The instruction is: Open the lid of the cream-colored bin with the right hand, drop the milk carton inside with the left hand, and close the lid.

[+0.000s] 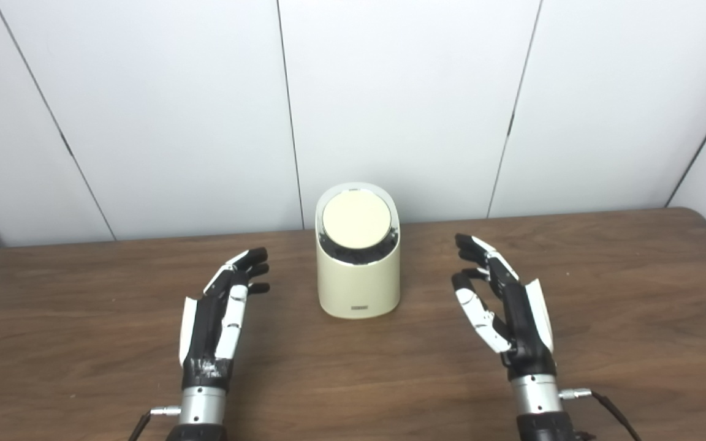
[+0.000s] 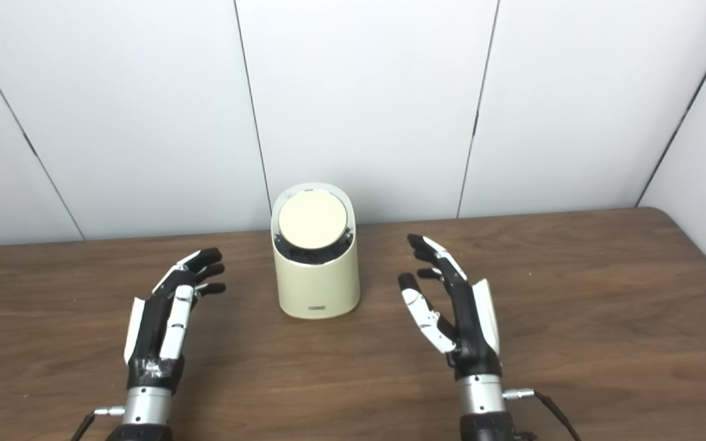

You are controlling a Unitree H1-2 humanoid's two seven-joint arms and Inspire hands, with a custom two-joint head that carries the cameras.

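Note:
The cream-colored bin (image 1: 358,282) stands upright at the middle of the brown table (image 1: 635,294), near its back edge. Its round lid (image 1: 356,222) lies flat and shut in the slanted top. My left hand (image 1: 224,315) hovers to the left of the bin, open, fingers stretched and holding nothing. To the right of the bin is my right hand (image 1: 500,303), also open and holding nothing, palm facing the bin. Neither hand touches the bin. No milk carton shows in either view.
White wall panels (image 1: 390,104) rise right behind the table's back edge. The table's rounded right corner (image 1: 705,214) is visible. Thin cables come off both wrists near the bottom edge.

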